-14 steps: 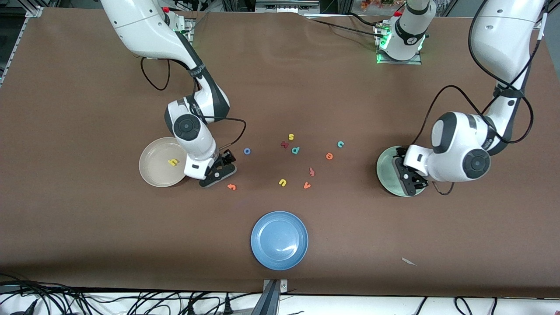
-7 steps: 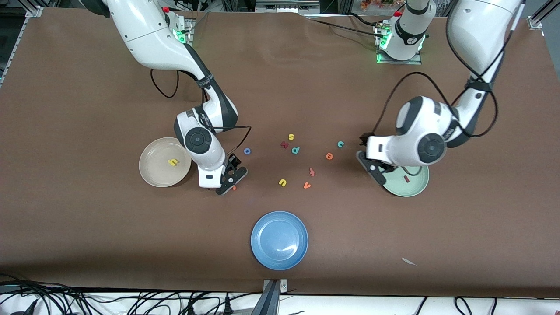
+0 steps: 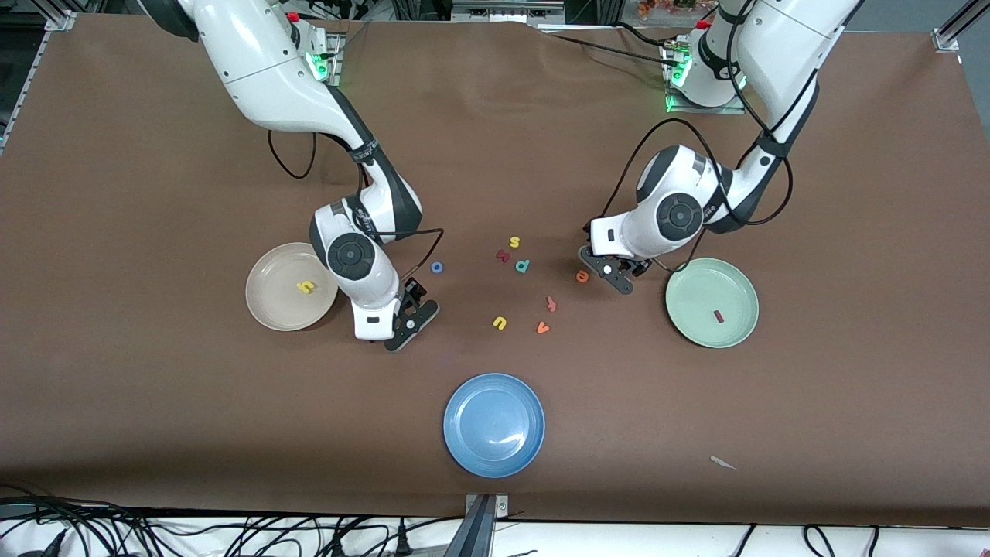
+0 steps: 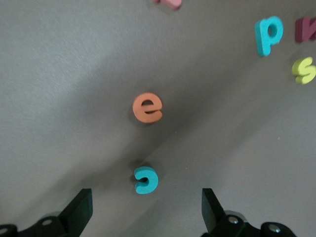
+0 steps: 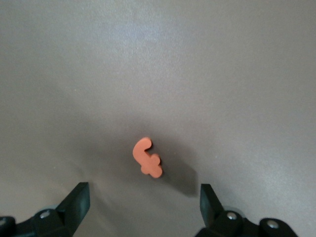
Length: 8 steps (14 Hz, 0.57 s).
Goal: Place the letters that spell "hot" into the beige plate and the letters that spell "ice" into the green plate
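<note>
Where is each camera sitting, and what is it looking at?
Front view: high across the table, facing both arms, above the beige plate, green plate and blue plate.
Left wrist view: on the left arm's wrist, looking down past open fingers at the teal "c" and orange "e".
Right wrist view: on the right arm's wrist, looking down past open fingers at the orange "t".
Shared: the "e" also shows in the front view.
</note>
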### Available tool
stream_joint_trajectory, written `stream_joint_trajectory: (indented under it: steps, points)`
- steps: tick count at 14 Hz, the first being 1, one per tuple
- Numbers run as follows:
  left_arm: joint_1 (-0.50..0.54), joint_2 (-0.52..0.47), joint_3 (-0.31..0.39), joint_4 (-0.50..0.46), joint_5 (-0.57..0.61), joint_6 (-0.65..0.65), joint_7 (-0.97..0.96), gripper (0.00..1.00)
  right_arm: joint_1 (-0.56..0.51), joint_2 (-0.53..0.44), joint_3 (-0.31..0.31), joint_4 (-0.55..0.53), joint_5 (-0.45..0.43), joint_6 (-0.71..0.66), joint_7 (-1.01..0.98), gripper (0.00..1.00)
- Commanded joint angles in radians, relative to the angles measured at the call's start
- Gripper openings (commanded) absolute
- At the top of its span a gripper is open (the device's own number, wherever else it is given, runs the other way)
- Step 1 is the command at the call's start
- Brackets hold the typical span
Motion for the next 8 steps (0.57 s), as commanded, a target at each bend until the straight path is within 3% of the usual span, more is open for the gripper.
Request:
stream_joint_trajectory:
  steps: [1, 2, 4, 5, 6, 8]
  points:
    - [-0.014, -0.027, 0.005, -0.024, 0.134, 0.032, -0.100, 0.84, -0.009, 0.032, 0.011, 0.043, 0.021, -0.010, -0.030, 0.92]
    - [-0.025, -0.015, 0.003, -0.022, 0.177, 0.040, -0.137, 0.79, -0.009, 0.032, 0.013, 0.043, 0.021, -0.009, -0.030, 0.86]
    - [-0.043, -0.011, 0.004, -0.024, 0.191, 0.049, -0.195, 0.78, -0.009, 0.033, 0.020, 0.043, 0.021, -0.009, -0.030, 0.78]
    - [-0.051, -0.010, 0.006, -0.027, 0.197, 0.049, -0.193, 0.75, -0.011, 0.036, 0.026, 0.045, 0.021, -0.009, -0.030, 0.77]
    - [-0.047, -0.004, 0.005, -0.027, 0.228, 0.049, -0.196, 0.67, -0.012, 0.042, 0.026, 0.063, 0.023, -0.009, -0.030, 0.76]
    - [-0.047, 0.013, 0.005, -0.028, 0.244, 0.067, -0.205, 0.65, -0.012, 0.050, 0.031, 0.077, 0.044, -0.009, -0.030, 0.74]
